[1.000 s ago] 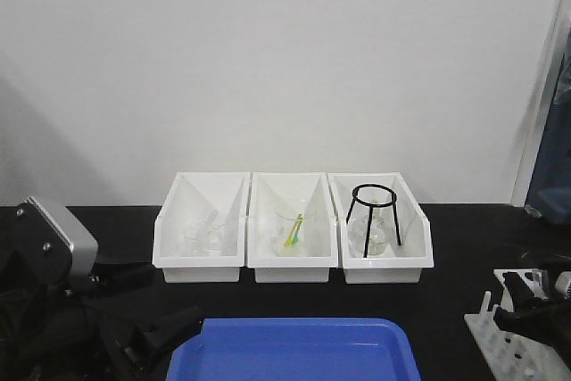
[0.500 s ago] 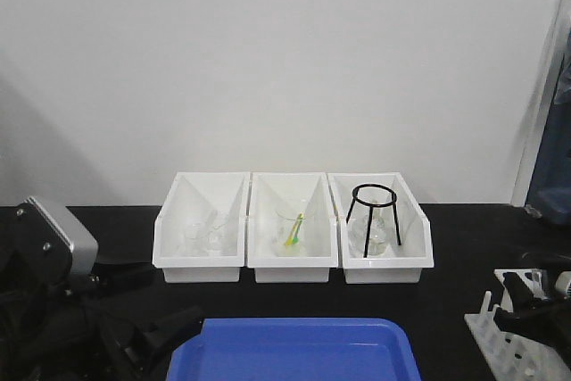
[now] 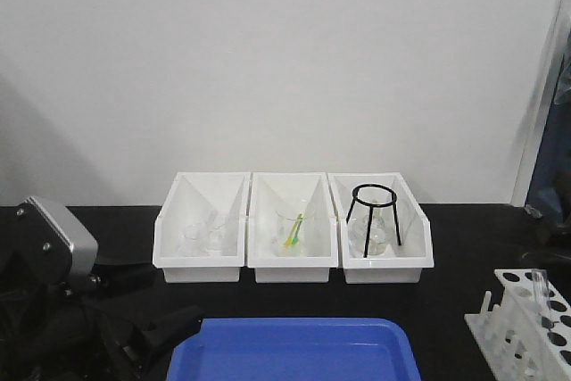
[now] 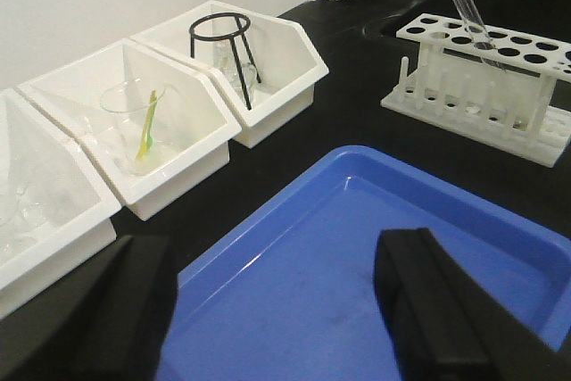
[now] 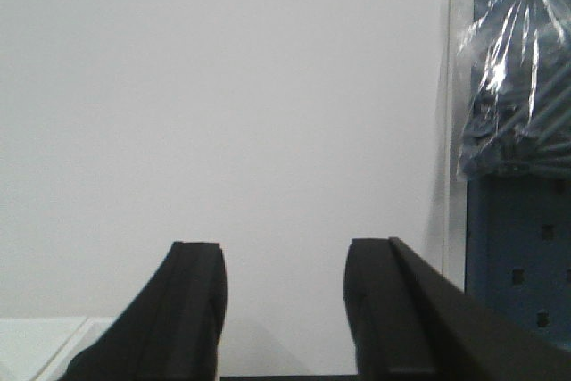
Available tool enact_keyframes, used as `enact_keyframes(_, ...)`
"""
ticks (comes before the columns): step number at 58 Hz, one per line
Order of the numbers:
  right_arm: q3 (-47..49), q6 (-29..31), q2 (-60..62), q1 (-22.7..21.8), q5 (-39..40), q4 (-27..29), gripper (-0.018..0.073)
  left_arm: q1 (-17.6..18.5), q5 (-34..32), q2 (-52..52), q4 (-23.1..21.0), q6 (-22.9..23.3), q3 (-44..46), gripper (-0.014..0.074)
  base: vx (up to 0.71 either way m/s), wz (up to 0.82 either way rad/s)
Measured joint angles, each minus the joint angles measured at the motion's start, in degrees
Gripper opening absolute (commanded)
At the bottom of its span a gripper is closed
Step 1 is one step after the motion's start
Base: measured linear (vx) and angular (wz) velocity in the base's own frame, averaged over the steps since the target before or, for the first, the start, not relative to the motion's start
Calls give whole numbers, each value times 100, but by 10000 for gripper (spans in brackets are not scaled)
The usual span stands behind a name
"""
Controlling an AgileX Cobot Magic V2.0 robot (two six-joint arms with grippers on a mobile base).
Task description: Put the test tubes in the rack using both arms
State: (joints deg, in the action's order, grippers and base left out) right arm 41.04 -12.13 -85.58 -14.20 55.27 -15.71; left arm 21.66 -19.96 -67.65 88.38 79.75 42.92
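Note:
The white rack [image 3: 528, 326] stands at the table's right front edge. One clear test tube [image 3: 539, 284] leans in a hole of its top plate. The left wrist view shows the same rack [image 4: 482, 86] and tube [image 4: 476, 28] to the right of the blue tray. My left gripper [image 4: 277, 305] hangs open by the tray's back left corner, nothing between its black fingers [image 4: 426, 310]. My right gripper [image 5: 285, 305] is open and empty, pointing at the white wall, and shows as a dark blur at the right edge of the front view.
Three white bins stand in a row at the back. The left bin [image 3: 198, 265] holds clear glassware, the middle bin [image 3: 292, 267] a beaker with a yellow-green stick [image 3: 293, 231], the right bin [image 3: 389, 270] a black tripod [image 3: 373, 217]. The blue tray [image 3: 294, 354] fills the front centre.
The right gripper, low beside the rack one second ago, has lifted up above the rack. A test tube now stands free in the rack. The left arm has not moved.

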Motion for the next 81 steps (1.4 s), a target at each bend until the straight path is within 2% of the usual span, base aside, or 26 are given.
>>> enact_keyframes(7,-19,-211,1089,0,-1462,-391,154,0,-97,0,0,0,0,283,0,0)
enact_keyframes(15,-19,-854,2448,26,-3524,-1081,-3,0,-295,0,0,0,0,-17,0,0)
enact_keyframes(21,-19,-1464,3306,149,-4860,-1439,-13,0,-592,0,0,0,0,-22,0,0)
enact_keyframes(27,-38,-1697,3890,291,-5727,-1646,-10,0,-912,0,7,0,0,-22,0,0)
enact_keyframes(32,-44,-1737,4185,317,-5964,-1692,-10,0,-1047,0,26,0,0,-22,0,0)
enact_keyframes(46,-44,-1826,4596,332,-5984,-1686,-8,0,-1059,0,41,0,0,-20,0,0)
enact_keyframes(81,-44,-1828,4620,332,-5996,-1686,-8,0,-990,0,-18,-8,0,-20,0,0)
